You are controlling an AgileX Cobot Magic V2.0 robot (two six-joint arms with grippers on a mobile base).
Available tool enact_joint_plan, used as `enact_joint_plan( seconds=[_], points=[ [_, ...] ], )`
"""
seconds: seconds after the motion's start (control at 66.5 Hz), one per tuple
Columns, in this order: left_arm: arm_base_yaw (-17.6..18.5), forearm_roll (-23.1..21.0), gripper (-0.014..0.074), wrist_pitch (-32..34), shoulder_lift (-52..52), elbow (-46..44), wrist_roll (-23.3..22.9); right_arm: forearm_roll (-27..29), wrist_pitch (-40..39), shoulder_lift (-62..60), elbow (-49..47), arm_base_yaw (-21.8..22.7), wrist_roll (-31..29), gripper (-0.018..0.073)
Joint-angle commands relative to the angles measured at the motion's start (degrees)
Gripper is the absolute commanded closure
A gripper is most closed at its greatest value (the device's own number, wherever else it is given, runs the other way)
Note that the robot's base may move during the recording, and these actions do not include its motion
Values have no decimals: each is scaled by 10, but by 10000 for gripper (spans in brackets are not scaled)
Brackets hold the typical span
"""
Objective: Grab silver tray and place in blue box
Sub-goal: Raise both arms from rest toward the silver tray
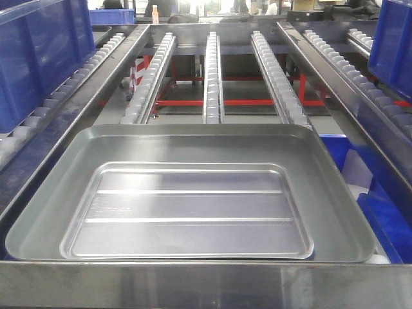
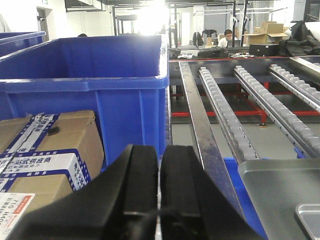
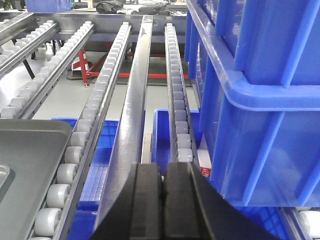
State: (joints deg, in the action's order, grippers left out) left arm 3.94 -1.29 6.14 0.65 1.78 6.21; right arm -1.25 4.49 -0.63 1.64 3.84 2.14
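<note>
Silver tray (image 1: 190, 212) nested in grey tray (image 1: 45, 219), between left claw (image 2: 160, 162) and right claw (image 3: 163, 174), touching neither, both pressed together.

Roller rack (image 1: 212, 71) — grey tray (image 1: 45, 206) on it, blue box (image 1: 38, 51) at left.

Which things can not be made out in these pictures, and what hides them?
1. Left wrist view: the frame corner cuts off the silver tray; only one corner shows.
2. Left wrist view: the floor of the blue box is hidden behind its own front wall.
3. Right wrist view: the left edge cuts off the grey tray.
</note>
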Motion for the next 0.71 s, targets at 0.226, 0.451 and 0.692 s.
enact_joint_plan(
  seconds=[0.226, 0.451, 0.692],
  points=[
    [3, 0, 584, 47, 10, 9, -5, -2, -56, -12, -11, 0, -4, 505],
    [3, 0, 584, 50, 10, 9, -5, -2, -56, -12, -11, 0, -4, 505],
    [3, 0, 584, 52, 10, 9, -5, -2, -61, -12, -11, 0, -4, 505]
  ],
)
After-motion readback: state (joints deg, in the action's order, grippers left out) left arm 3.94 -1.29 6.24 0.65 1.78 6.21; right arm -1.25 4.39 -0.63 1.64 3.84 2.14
